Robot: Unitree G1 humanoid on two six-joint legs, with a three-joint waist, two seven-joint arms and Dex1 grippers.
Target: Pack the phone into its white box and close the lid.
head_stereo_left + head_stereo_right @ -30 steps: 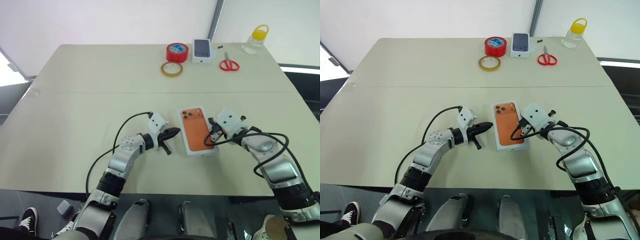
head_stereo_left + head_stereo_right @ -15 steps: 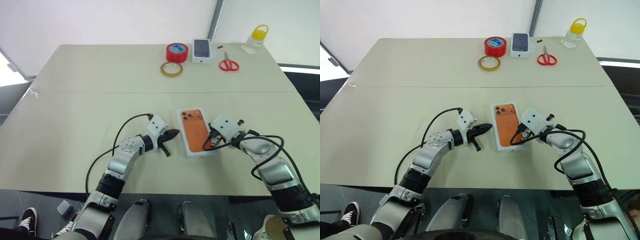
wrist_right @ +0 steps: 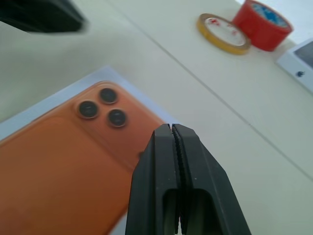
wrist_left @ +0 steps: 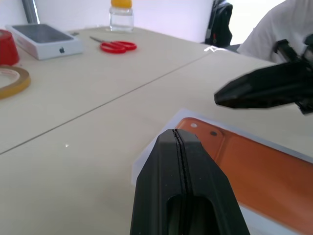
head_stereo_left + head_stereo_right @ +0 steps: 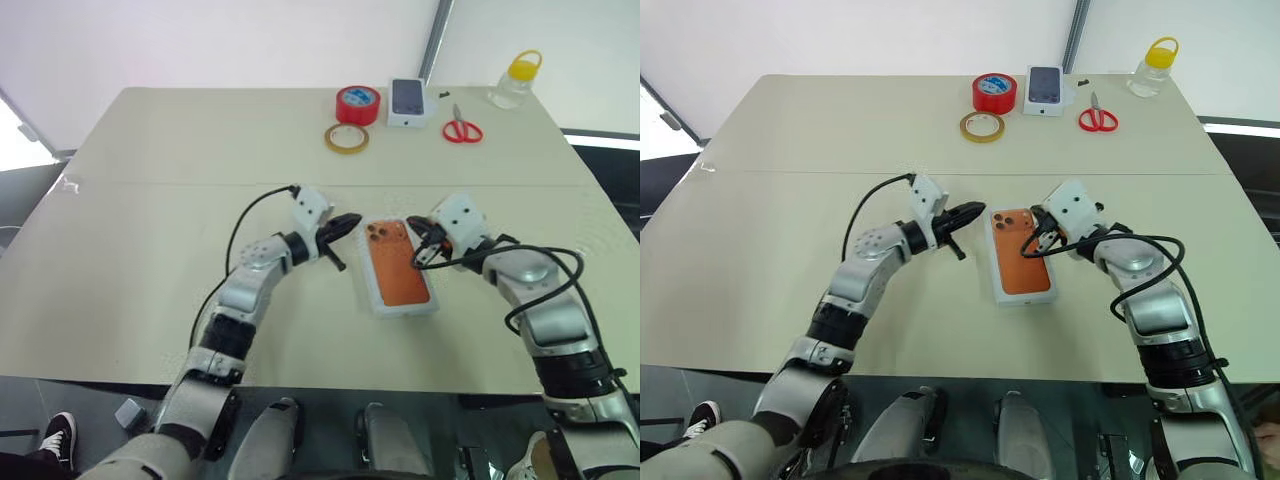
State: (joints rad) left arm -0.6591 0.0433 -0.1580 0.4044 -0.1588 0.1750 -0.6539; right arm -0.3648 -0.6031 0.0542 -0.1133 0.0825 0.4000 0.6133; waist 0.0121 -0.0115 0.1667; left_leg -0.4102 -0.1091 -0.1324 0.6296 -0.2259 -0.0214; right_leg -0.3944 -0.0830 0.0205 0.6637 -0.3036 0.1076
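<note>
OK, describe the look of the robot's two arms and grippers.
Both arms are silver-grey metal segments with black joints. Each wrist carries a white boxy camera block, and a loose black cable loops beside each forearm. The left gripper and the right gripper each have two tapered, matte black fingers.

A beige rectangular table carries five loose items along its far edge. A red roll of tape stands on its flat side. A flat ring of yellowish tape lies just beside the red roll, nearer the table centre. A small white carton bearing a phone picture lies right of the red roll. Red-handled scissors lie right of the carton. A clear plastic jar with a yellow lid stands at the table's far right corner.
</note>
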